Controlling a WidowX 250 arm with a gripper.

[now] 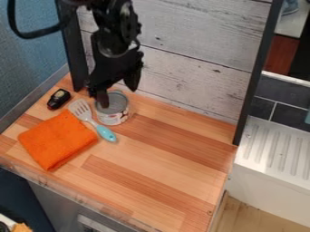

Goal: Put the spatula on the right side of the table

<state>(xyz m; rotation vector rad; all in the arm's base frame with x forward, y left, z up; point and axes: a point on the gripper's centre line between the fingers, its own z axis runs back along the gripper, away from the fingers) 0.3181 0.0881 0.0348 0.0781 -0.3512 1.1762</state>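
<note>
Spatula (104,129): lies at the left of the worktop (163,181), between the can and the cloth, slotted pale head towards the back wall, turquoise handle pointing to the front right.
Gripper (117,98): black, hanging over the can, its jaws apart with nothing between them.
Step in hand: probably picking up the spatula; the lift and the carry are both left to do.
Turquoise handle: likely the best place to hold, being thick and further out from the clutter than the head. The jaws should come clear of the can first, turn to straddle the handle crosswise, then go low before closing.
Orange cloth (57,139): folded, close beside the spatula; a wide or careless grasp could pinch its corner too.
Right side of worktop: a low, level carry and a gentle release would suit, well in from the edge.
Can (113,108): upright, metal, with a grey top and a printed label; whether it is sealed, and what it holds, cannot be told.
</note>
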